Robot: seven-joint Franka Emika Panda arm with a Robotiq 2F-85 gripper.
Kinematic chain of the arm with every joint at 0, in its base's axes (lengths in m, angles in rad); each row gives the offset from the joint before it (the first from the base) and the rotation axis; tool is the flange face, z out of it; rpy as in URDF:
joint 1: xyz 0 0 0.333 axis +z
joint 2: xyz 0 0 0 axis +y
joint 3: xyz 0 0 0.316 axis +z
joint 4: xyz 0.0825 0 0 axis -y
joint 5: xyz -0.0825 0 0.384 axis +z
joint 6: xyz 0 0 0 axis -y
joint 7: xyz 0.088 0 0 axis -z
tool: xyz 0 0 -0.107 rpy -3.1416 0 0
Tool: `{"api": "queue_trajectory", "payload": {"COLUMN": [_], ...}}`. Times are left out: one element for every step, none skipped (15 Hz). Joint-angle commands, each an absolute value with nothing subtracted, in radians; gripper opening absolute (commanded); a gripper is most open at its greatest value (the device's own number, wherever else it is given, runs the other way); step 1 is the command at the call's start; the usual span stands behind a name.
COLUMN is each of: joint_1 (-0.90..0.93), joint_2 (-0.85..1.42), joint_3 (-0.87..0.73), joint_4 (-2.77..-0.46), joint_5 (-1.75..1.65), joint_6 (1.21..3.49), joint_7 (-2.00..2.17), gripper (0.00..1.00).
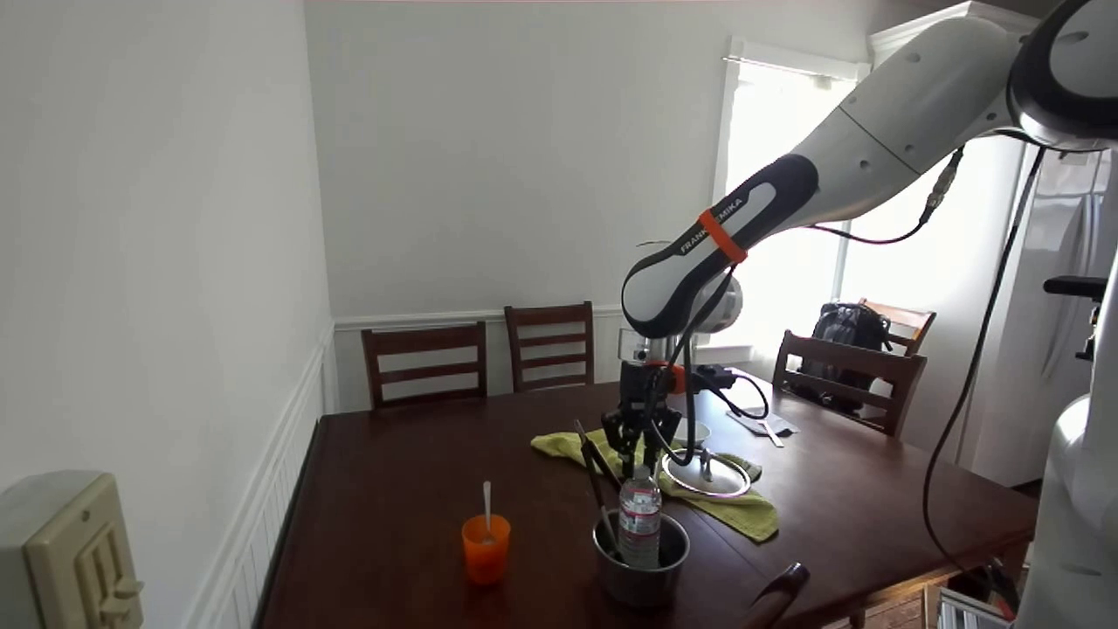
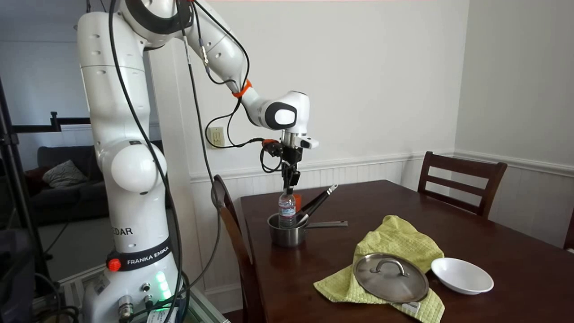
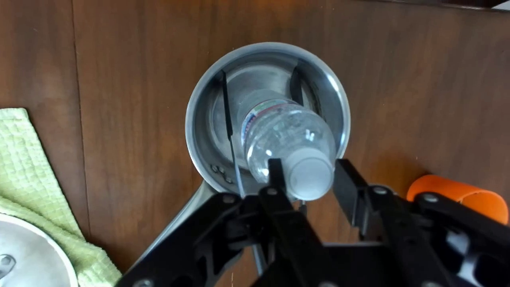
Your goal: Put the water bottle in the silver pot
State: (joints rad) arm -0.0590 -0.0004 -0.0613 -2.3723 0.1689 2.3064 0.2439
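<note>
The water bottle, clear with a pale label band and white cap, shows in both exterior views (image 1: 640,524) (image 2: 287,211) and in the wrist view (image 3: 279,127). It stands about upright with its lower part inside the silver pot (image 1: 642,590), which also shows in an exterior view (image 2: 287,237) and the wrist view (image 3: 263,73). The pot's wall hides the bottle's base, so I cannot tell whether it touches the bottom. My gripper (image 3: 310,167) is above the pot, fingers opening around the cap, one on each side. It also shows in both exterior views (image 1: 640,466) (image 2: 288,190).
Black-handled utensils (image 2: 320,199) lean in the pot. The pot's handle (image 2: 329,224) sticks out sideways. An orange cup (image 1: 485,559) with a spoon or straw stands near the pot. A metal lid (image 2: 390,278) lies on a green towel (image 2: 397,237), beside a white bowl (image 2: 462,276).
</note>
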Motion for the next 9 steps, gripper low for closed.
{"api": "queue_trajectory", "payload": {"joint_1": [-0.038,-0.033,-0.027,-0.021,-0.011,-0.002,0.009,-0.007,0.001], "joint_2": [-0.098,-0.134,-0.195,-0.246,-0.307,-0.349,-0.382,-0.267,-0.312], "joint_3": [-0.039,-0.035,-0.032,-0.03,-0.026,-0.021,-0.018,-0.018,-0.015], "joint_4": [-2.377,-2.382,-2.404,-2.415,-2.431,-2.429,-2.425,-2.376,-2.38], "joint_5": [0.225,0.232,0.241,0.252,0.259,0.241,0.24,0.221,0.221], "joint_6": [2.195,2.16,2.138,2.138,2.14,2.118,2.102,2.129,2.111], "joint_7": [0.202,0.198,0.18,0.159,0.116,0.092,0.058,0.123,0.104], "gripper": [0.7,0.78,0.84,0.92,0.98,1.0,1.0,0.94,1.0]}}
